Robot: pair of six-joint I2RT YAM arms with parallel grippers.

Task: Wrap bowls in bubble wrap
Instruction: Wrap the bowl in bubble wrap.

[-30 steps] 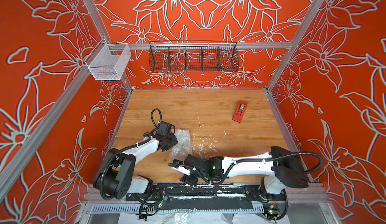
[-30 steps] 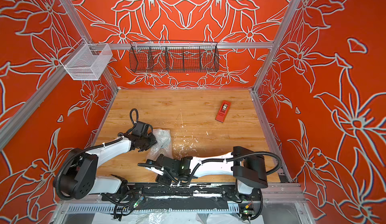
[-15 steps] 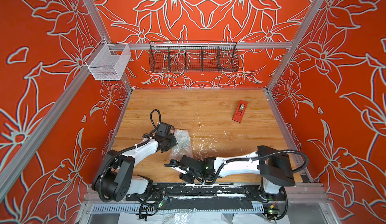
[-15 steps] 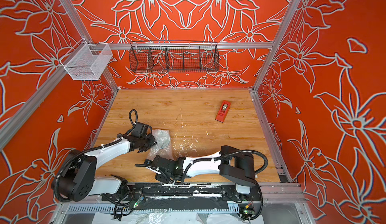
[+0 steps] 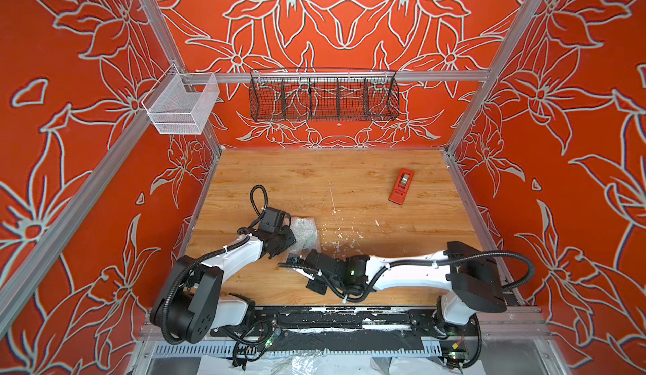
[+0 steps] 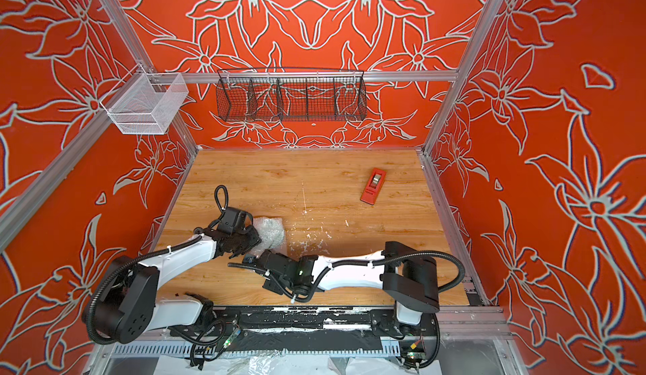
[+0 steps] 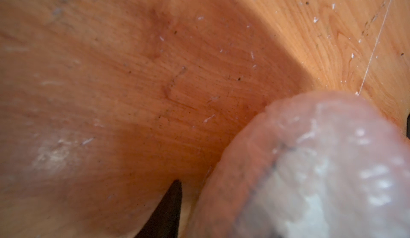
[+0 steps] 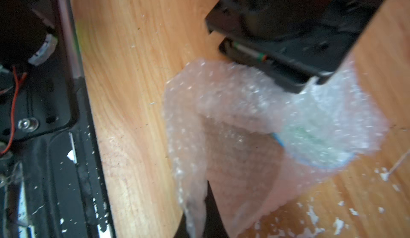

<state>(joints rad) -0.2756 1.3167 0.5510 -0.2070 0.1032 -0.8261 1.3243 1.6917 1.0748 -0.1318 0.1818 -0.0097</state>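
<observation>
Any marking on the red tape dispenser is too small for me to read. The bowl sits inside the bubble wrap, left of centre on the near half of the wooden table. Its green print and blue rim show through the film in the right wrist view. The wrapped bowl's long axis runs far-to-near in both top views. A loose flap trails from it toward the right gripper. That gripper is closed and appears to pinch the flap's edge. The left gripper bears on the wrapped bowl's left side; I cannot tell how its jaws stand. Open board lies beyond and to the right. The dispenser is well apart, at far right. White flecks lie just right of the wrap.
</observation>
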